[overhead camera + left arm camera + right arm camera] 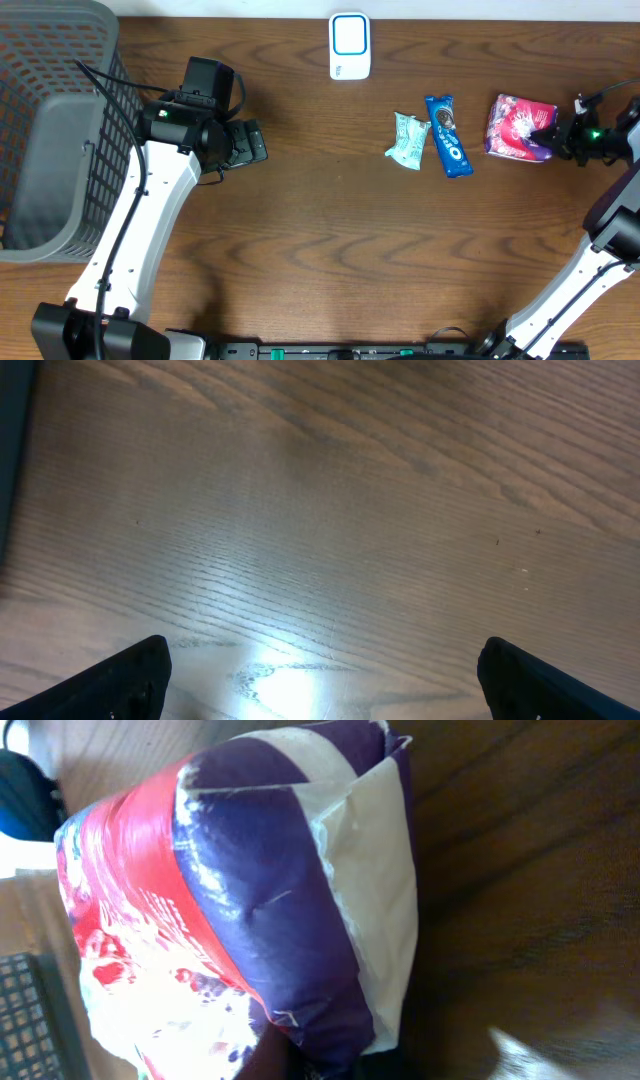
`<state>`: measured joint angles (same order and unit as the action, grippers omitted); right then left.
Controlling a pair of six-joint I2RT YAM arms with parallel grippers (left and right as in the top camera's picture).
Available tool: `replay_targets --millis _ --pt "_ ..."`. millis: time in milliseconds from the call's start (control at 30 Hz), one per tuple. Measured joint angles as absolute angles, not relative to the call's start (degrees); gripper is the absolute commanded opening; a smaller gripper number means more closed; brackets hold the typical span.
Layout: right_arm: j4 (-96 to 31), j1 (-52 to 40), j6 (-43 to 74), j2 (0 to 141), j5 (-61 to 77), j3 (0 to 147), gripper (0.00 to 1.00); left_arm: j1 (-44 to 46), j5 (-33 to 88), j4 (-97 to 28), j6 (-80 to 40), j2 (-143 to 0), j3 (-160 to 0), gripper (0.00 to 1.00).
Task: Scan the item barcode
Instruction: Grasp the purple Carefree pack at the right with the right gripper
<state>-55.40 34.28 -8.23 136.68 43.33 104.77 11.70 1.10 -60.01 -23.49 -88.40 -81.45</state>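
The purple and red packet [518,125] lies on the surface [330,230] at the upper right of the overhead frame, right of the blue bar [447,135] and the mint wrapper [408,140]. The right jaws meet its right edge, closed tight, seemingly pinching it; the wrist view is too close to be sure. The left jaws stand wide over bare wood at upper left, near the basket [40,60]

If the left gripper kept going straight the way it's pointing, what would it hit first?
Most likely the bare table: ahead of the left gripper, its wrist view shows only wood, though the tilt is hard to judge.
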Motion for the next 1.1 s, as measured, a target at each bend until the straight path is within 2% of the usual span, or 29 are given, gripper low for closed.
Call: replay_targets --millis 67,300,400,700,933,1100 --pt "-55.8 34.3 -8.2 136.7 45.6 104.5 0.01 11.7 1.1 -60.0 -23.5 -88.4 -81.4 0.98" --pt "-55.2 33.8 -8.2 137.7 73.6 104.3 0.01 11.7 1.1 -60.0 -23.5 -88.4 -81.4 0.98" --pt "-54.9 32.1 -8.4 137.7 79.9 104.3 0.01 11.7 1.1 -60.0 -23.5 -88.4 -81.4 0.98" --pt "-52.9 23.1 -13.8 137.7 83.2 104.3 0.01 11.7 1.1 -60.0 -23.5 -88.4 -81.4 0.98" --pt "-46.6 13.8 -14.8 137.6 83.6 104.3 0.01 11.7 1.1 -60.0 -23.5 -88.4 -81.4 0.98" --pt "-50.0 8.2 -14.5 137.1 75.7 104.4 0.01 11.7 1.1 -60.0 -23.5 -88.4 -81.4 0.98"
